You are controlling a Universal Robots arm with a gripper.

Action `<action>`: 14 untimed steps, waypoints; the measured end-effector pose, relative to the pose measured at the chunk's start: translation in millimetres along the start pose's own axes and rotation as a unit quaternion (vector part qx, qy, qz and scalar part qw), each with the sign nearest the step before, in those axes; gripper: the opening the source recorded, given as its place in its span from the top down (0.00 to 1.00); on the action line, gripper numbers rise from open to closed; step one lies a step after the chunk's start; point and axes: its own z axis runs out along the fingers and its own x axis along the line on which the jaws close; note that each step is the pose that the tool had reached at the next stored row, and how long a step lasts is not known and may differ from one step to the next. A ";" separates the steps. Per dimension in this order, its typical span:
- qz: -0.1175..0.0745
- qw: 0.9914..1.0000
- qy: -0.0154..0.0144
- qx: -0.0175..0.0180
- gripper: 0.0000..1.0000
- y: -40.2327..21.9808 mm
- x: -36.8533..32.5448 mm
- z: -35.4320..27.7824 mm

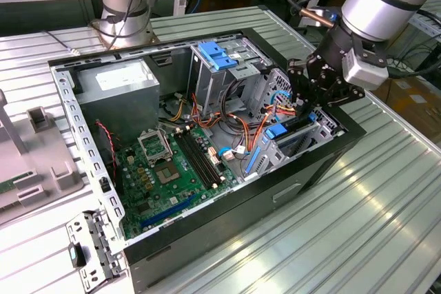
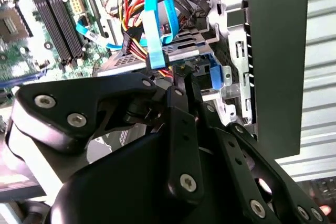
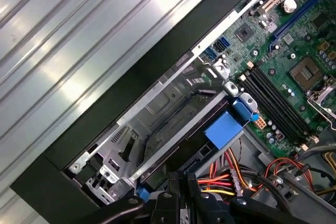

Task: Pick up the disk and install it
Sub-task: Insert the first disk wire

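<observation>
The disk [image 1: 292, 137] stands on edge in the grey drive bay [image 3: 157, 108] at the case's front corner, on the exterior view's right. Its blue carrier rail [image 3: 224, 129] shows in the first wrist view, and a blue rail end [image 2: 214, 74] in the second wrist view. My black gripper [image 1: 307, 105] hangs right over that bay. Its fingers [image 3: 177, 184] are drawn close together, and most likely something is held between them. In the second wrist view the gripper [image 2: 187, 80] has its tips at the disk's upper edge. I cannot tell whether it is the disk they hold.
Orange, yellow and blue cables [image 2: 155, 24] bunch beside the bay. The motherboard [image 1: 165, 170], a grey power-supply box [image 1: 117, 91] and a blue bracket on the upper drive cage [image 1: 217, 55] fill the case. The black case wall [image 1: 324, 163] borders the bay. Another arm's base [image 1: 124, 5] stands behind.
</observation>
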 end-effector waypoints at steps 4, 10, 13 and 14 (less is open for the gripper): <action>0.032 0.999 0.001 0.001 0.83 0.0 0.0 0.4; 0.093 0.996 0.004 0.004 0.83 0.0 0.0 0.3; 0.115 0.993 0.005 0.005 0.83 0.0 0.0 0.4; 0.121 0.993 0.005 0.006 0.83 0.0 0.0 0.4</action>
